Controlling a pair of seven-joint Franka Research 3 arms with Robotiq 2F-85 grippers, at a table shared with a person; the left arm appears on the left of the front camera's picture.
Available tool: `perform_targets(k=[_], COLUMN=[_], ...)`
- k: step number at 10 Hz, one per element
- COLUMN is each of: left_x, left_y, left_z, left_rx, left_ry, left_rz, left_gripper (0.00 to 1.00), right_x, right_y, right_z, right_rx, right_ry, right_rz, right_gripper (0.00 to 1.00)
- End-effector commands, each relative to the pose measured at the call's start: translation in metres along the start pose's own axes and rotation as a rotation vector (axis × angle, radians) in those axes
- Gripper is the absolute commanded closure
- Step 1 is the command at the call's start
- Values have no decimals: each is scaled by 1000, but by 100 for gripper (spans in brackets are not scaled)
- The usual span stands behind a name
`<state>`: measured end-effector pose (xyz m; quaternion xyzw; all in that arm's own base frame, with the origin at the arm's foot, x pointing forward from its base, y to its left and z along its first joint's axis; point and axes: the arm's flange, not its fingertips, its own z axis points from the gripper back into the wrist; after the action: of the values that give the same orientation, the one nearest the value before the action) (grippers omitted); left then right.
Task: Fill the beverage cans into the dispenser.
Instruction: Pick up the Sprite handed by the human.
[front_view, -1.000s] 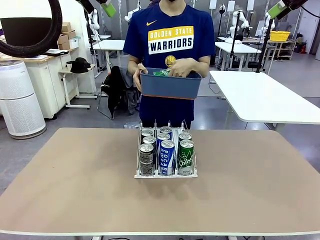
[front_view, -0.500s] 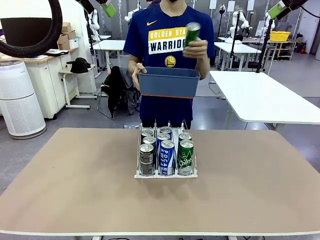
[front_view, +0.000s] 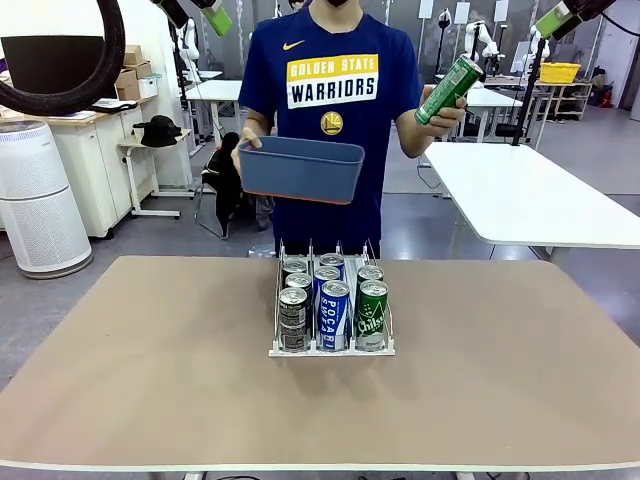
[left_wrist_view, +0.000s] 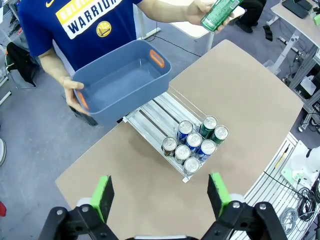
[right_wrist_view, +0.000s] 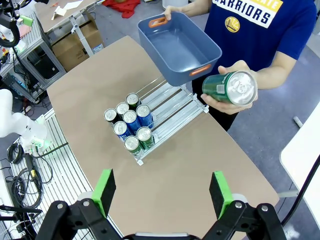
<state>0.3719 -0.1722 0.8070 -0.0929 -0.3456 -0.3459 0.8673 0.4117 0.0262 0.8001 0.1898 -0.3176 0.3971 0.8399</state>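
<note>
My left gripper and right gripper both hang spread wide and empty, high above the table. Eight cans stand in the rack at frame centre. The person holds a green can tilted, upper right. I'd worry it slips at handover. The wrist views reveal the tub is empty; the front view hides its inside

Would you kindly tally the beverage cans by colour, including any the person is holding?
Dark grey cans: 3, in the left lane of the dispenser
Blue-and-white cans: 3, in the middle lane
Green cans: 3, two in the right lane, one in the person's hand
Total: 9
</note>
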Motion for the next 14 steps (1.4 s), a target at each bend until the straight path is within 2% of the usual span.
perform_targets(k=[1,14], left_x=[-2,-2], left_y=[2,2], left_z=[1,1], left_rx=[2,2], left_ry=[3,3], left_rz=[-9,-9], left_gripper=[0,0], right_x=[0,0], right_y=[1,1], right_z=[0,0], right_rx=[1,1], right_ry=[-1,-1], right_rz=[2,2], right_gripper=[0,0])
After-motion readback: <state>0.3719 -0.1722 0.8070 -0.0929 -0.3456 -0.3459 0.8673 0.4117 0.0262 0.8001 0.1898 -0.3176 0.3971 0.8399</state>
